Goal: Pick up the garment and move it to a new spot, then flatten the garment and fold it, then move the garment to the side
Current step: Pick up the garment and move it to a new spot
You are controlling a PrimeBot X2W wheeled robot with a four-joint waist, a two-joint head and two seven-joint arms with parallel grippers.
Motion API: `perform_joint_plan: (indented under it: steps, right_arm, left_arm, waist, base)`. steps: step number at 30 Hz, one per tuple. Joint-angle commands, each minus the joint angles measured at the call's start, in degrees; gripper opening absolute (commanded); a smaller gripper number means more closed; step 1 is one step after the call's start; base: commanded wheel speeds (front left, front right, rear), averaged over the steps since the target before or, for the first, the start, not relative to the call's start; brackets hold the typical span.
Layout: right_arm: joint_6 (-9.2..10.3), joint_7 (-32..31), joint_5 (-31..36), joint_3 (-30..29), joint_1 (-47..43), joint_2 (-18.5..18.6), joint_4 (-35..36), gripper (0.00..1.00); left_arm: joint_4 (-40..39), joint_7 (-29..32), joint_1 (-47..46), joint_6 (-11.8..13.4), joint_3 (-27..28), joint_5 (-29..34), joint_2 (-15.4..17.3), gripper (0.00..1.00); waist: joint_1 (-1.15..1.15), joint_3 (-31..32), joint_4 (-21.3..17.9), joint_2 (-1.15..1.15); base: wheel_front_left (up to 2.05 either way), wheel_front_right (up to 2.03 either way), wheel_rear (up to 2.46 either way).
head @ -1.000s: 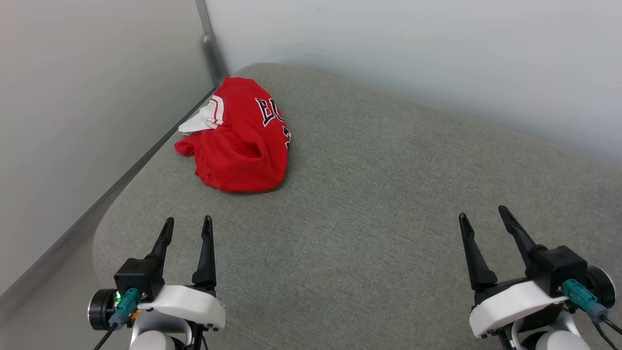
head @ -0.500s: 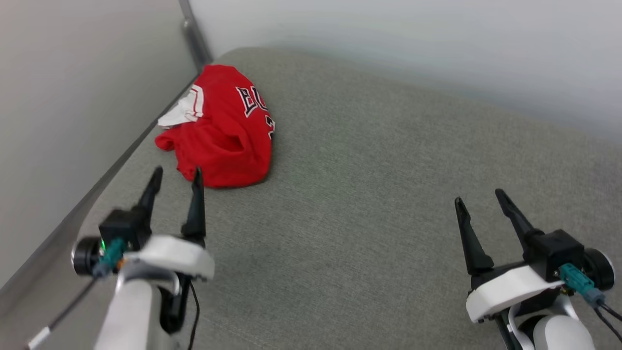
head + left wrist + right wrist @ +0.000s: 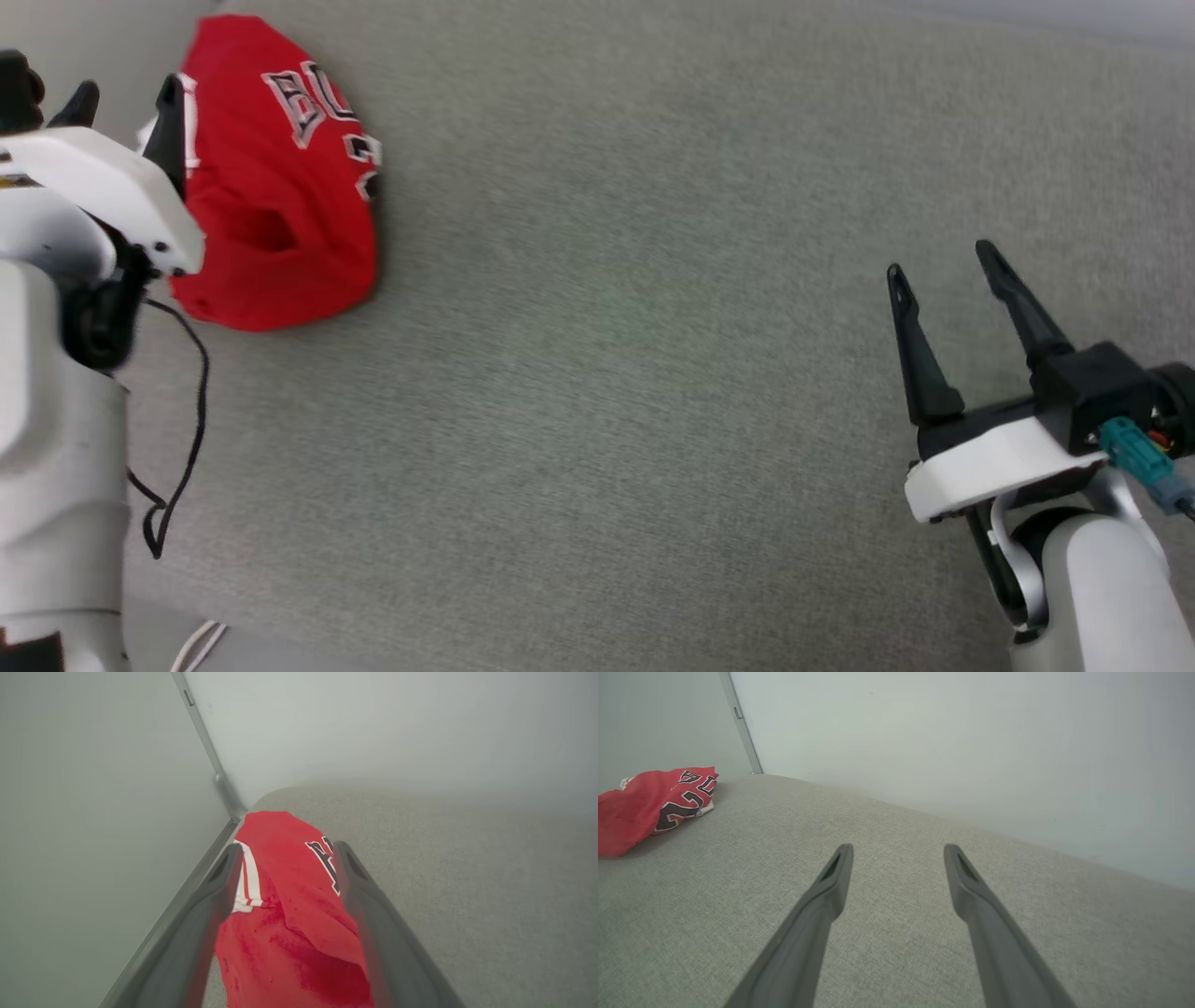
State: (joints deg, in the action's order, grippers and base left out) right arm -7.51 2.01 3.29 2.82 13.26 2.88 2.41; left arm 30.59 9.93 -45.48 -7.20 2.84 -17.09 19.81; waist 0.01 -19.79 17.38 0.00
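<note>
The garment [image 3: 271, 187] is a crumpled red jersey with black, white-outlined lettering, lying in a heap at the far left of the grey cushion [image 3: 607, 373]. A white sleeve with striped trim shows on its left side in the left wrist view. My left gripper [image 3: 128, 93] is open at the garment's left edge. In the left wrist view the left gripper [image 3: 286, 845] has a finger either side of the garment [image 3: 289, 896], just above it. My right gripper [image 3: 941, 261] is open and empty over bare cushion at the right. The right wrist view shows the right gripper [image 3: 899, 847] and the garment [image 3: 649, 807] far to its left.
Pale walls close the cushion in at the left and the back, with a grey metal post [image 3: 219, 774] in the corner behind the garment. A black cable [image 3: 177, 439] hangs from my left arm. The cushion's front edge [image 3: 280, 644] runs along the lower left.
My left arm has reached forward until its open fingers stand at the garment. The head camera has tilted down and turned. The right gripper has stayed open over the cushion.
</note>
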Motion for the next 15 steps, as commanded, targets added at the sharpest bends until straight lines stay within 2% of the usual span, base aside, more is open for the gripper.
perform_joint_plan:
  steps: [1,8,12,15]
  right_arm:
    - [0.04,0.30,0.37,-0.14,1.63,-0.01,0.48,1.00]
    - [0.04,1.07,0.92,0.43,4.79,-0.01,0.30,1.00]
    - [0.04,1.67,1.12,0.45,5.81,-0.01,-0.07,1.00]
    - [0.04,1.93,1.30,0.49,6.14,-0.01,-0.23,1.00]
  left_arm:
    - [2.36,3.70,-1.95,-0.19,-0.59,-1.58,1.46,1.00]
    - [10.43,19.91,-5.44,-0.24,-3.77,-11.85,8.29,1.00]
    - [15.09,26.30,-4.74,-0.25,-3.47,-16.03,10.03,1.00]
    - [19.20,29.28,-2.95,0.61,-3.09,-17.40,9.39,1.00]
  waist:
    - [-0.01,-6.24,-4.59,0.00]
    - [-0.01,-11.73,-7.47,0.00]
    - [-0.01,-13.03,-8.35,0.00]
    - [-0.01,-13.26,-8.81,0.00]
  base:
    - [0.00,0.00,0.00]
    - [0.00,0.00,0.00]
    - [0.00,0.00,0.00]
    - [0.00,0.00,0.00]
